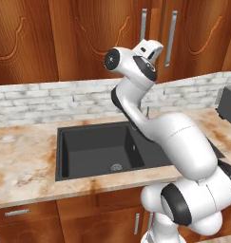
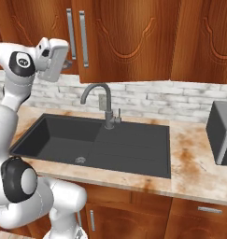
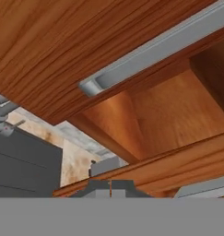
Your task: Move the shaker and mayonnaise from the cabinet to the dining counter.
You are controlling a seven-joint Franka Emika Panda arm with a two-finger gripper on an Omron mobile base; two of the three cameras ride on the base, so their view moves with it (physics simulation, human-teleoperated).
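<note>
Cabinet (image 1: 88,38): reddish-brown wall unit above the sink. In the base views both doors look shut or nearly so; in the hand view one door edge stands apart from the other, with bare wood inside. Shaker and mayonnaise presumably lie behind the doors, unseen.

Table (image 1: 22,161): beige marble-look top carrying the black sink (image 1: 100,149) and a grey faucet (image 2: 103,100). Not the dining counter.

Arm (image 1: 178,142): raised, hand level with the lower ends of the handles.

Handles: two vertical silver bars (image 2: 70,32) (image 2: 82,37) at the door seam; one runs across the hand view (image 3: 159,50).

Gripper (image 3: 111,186): just beside the handle ends. Tips close together; whether the jaws are fully closed cannot be told. Nothing visibly held.

Step in hand, by judgement: opening a door. Hook behind one bar only, pull along the hinge arc, and open wide enough to reach in.
</note>
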